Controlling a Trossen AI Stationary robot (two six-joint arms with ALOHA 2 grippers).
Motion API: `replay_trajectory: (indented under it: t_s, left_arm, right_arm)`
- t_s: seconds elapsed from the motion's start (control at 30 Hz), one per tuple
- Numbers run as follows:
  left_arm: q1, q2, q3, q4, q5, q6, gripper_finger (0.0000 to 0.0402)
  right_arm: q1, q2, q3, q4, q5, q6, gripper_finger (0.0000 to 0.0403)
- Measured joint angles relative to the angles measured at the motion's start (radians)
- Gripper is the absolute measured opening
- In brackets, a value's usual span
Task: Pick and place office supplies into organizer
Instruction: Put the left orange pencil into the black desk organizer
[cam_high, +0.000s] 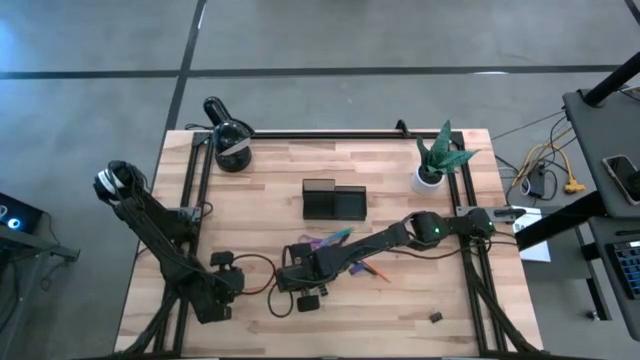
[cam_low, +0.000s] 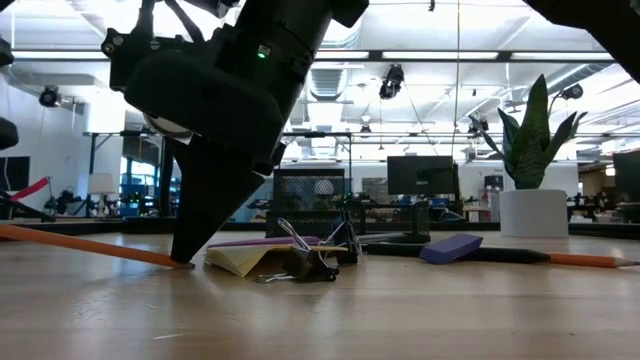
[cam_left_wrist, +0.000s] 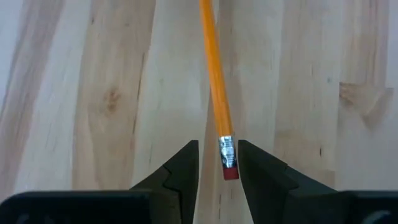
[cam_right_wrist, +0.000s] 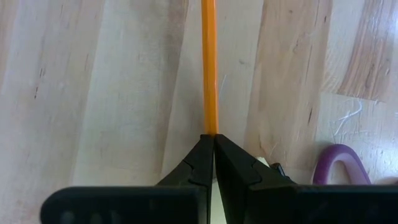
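An orange pencil (cam_low: 90, 246) runs between my two grippers near the table's front left. My right gripper (cam_right_wrist: 211, 140) is shut on one end of it. The red eraser end (cam_left_wrist: 229, 163) lies between the open fingers of my left gripper (cam_left_wrist: 219, 163); I cannot tell whether a finger touches it. Beside the right gripper lie a yellow sticky pad (cam_low: 240, 262), purple-handled scissors (cam_right_wrist: 339, 165) and a black binder clip (cam_low: 300, 264). A purple block (cam_low: 450, 247) and a second pencil (cam_high: 375, 270) lie flat farther right. The dark organizer (cam_high: 335, 200) stands mid-table. My right gripper pinches the pencil between its two fingertips (cam_right_wrist: 202, 152) at the end away from the eraser (cam_low: 183, 260). The fingers come steeply from above, slanting down. The held end sits low at the table top, and the shaft (cam_right_wrist: 209, 74) rises from it toward the left gripper.
A black desk lamp (cam_high: 228, 140) stands at the far left corner and a potted plant (cam_high: 435, 160) at the far right. A small black clip (cam_high: 436, 317) lies near the front right. Bare wood lies along the front edge (cam_high: 380, 330).
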Motion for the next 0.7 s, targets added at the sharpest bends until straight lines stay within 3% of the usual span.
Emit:
replay_trajectory:
  t_s: [0.23, 0.47, 0.7]
  left_arm:
    - [0.001, -0.006, -0.004, 0.0, -0.014, -0.001, 0.0082]
    - [0.001, -0.007, -0.007, 0.001, -0.014, -0.001, 0.0013]
    - [0.001, -0.007, -0.008, -0.003, -0.016, -0.001, 0.0012]
  right_arm:
    - [0.0, 0.0, 0.0, 0.0, 0.0, 0.0, 0.0009]
    - [0.0, -0.001, 0.0, -0.001, -0.001, 0.0, 0.0009]
    - [0.002, -0.006, 0.022, -0.019, -0.003, -0.003, 0.0009]
